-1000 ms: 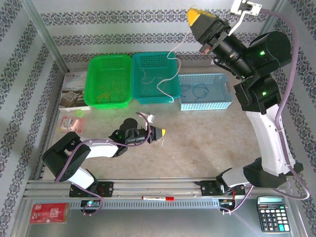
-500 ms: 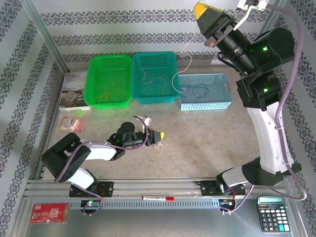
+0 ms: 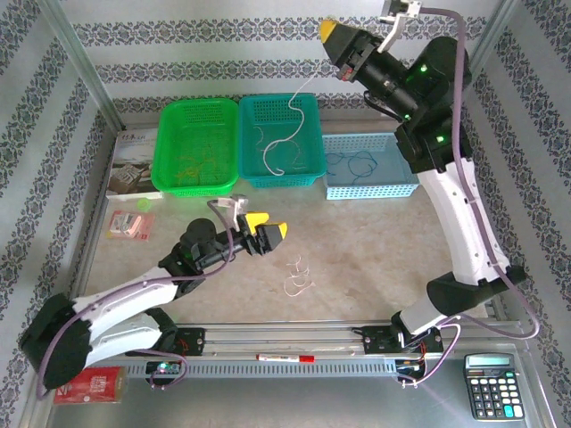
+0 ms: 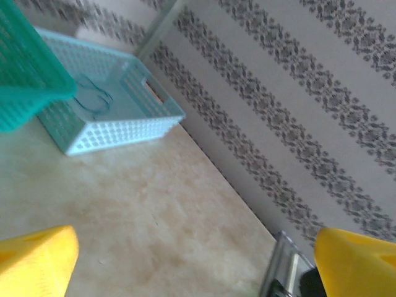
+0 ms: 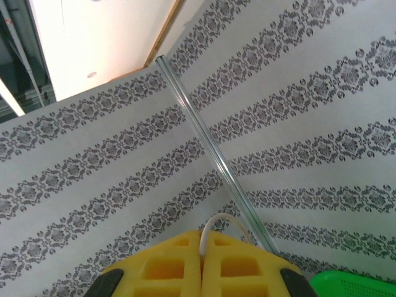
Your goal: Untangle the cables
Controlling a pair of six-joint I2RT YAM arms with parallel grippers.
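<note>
The weak spot is the pinch. The right gripper (image 5: 202, 247) holds a white wire (image 5: 216, 215) by a short loop right at the fingertips. If the arm swings or lifts sharply, the wire could slide out, or its free end could whip past the teal basket (image 3: 281, 105) and land on the table (image 3: 384, 241). The tail could also catch on the basket mesh and drag the basket.

That gripper is closed. In the right wrist view its yellow pads meet along a single seam, with only the wire between them. In the top view it sits high at about 1 o'clock. The wire hangs from it in loose curls toward 7 o'clock, and its lower end is over the teal basket (whether it touches the basket floor I cannot tell).

The left gripper (image 3: 268, 230) is near the table's centre, spread wide and holding nothing. In its own wrist view the two fingers sit at opposite edges with bare table between them.

Toward 5 o'clock of the left gripper, near but apart, a small pale tangle (image 3: 298, 276) lies on the table, not yet sorted. At 2 o'clock, the light blue basket (image 3: 393, 188) holds blue wires (image 3: 357, 163).
</note>
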